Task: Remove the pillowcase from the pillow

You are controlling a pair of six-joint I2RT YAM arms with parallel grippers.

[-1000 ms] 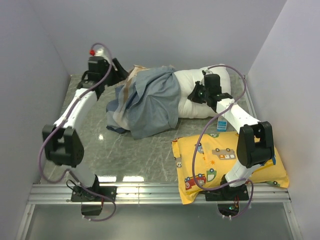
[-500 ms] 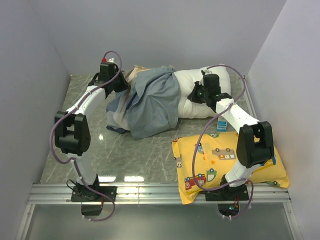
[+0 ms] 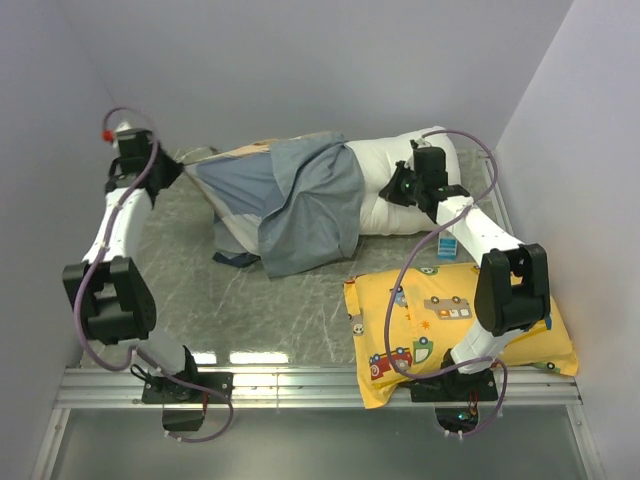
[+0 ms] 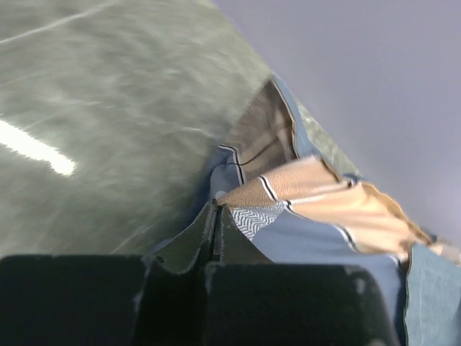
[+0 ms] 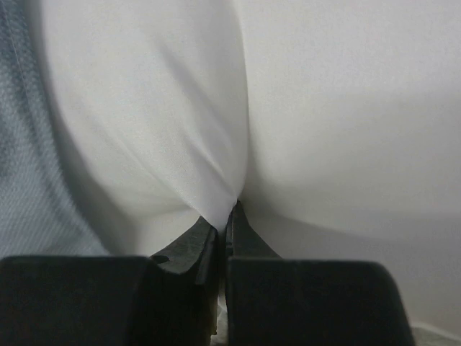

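In the upper middle of the top view, the soft blue-grey cloth pillowcase (image 3: 300, 205) with tan stripes lies bunched over the left end of the plump white rectangular pillow (image 3: 375, 165), whose right half is bare. At upper left, the left gripper (image 3: 172, 168) has its jaws pressed together on a stretched corner of the pillowcase. The right gripper (image 3: 398, 188) pinches a fold of the pillow's white fabric. A yellow cartoon-car pillow (image 3: 450, 310) lies at lower right on the grey marbled table (image 3: 180, 260).

blue-grey tan-striped pillowcase (image 3: 300, 195), white pillow (image 3: 385, 180)
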